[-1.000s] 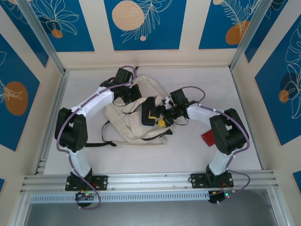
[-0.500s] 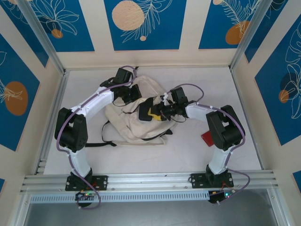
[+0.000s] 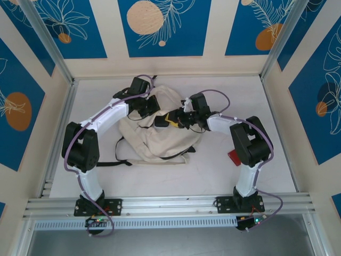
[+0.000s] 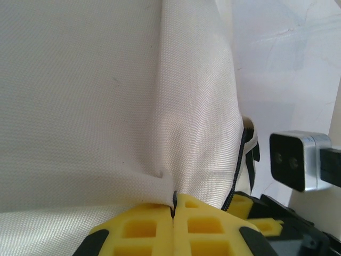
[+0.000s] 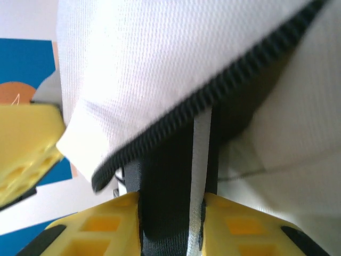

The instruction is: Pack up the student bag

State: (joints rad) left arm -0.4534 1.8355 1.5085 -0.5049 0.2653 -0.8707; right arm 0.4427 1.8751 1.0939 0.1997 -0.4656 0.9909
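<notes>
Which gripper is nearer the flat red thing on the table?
Right. The right gripper sits on the student bag, left of the red thing; the left gripper pinches bag fabric farther left.

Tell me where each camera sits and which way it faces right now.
Top external: above and behind the bases, looking down on the table and student bag; both arms, left gripper and right gripper show.
Left wrist: on the left arm, looking along its fingers into cream bag fabric; its yellow fingers pinch a fold.
Right wrist: on the right arm, facing the black zipper trim; its yellow fingers clamp a black case.
Shared: both wrist views show cream fabric and zipper trim.
</notes>
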